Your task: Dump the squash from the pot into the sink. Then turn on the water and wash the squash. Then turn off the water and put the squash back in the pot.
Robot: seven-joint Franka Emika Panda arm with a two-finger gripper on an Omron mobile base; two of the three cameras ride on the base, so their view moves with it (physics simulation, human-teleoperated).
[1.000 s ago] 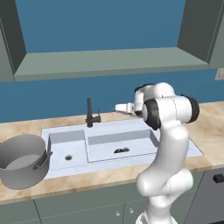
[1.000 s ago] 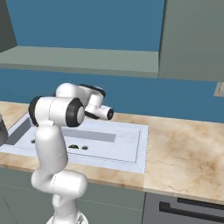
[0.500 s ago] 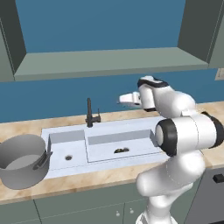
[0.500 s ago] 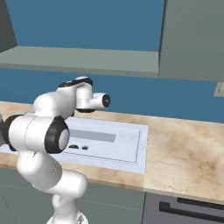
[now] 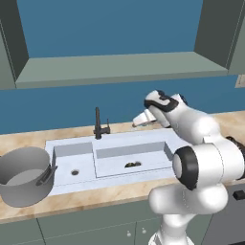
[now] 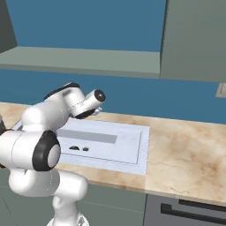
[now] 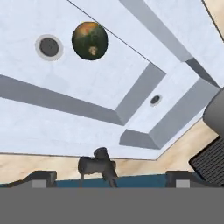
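Observation:
The squash, a small dark greenish-brown lump, lies on the floor of the sink's larger basin beside the round drain. It also shows as a dark spot in the left base view and the right base view. The pale sink is set into the counter. The grey pot stands upright on the counter left of the sink, its inside showing nothing. My gripper hangs above the back of the sink, right of the faucet, with its jaws open wide and holding nothing.
The black faucet rises close under the hand. A blue wall and a grey-green shelf run behind the counter. Marbled counter stretches to the right of the sink. A dark stove edge sits at the far right.
The arm has swung its elbow out toward the front right and turned the hand, which stays above the back of the sink. The jaws stay open. The squash and pot have not moved.

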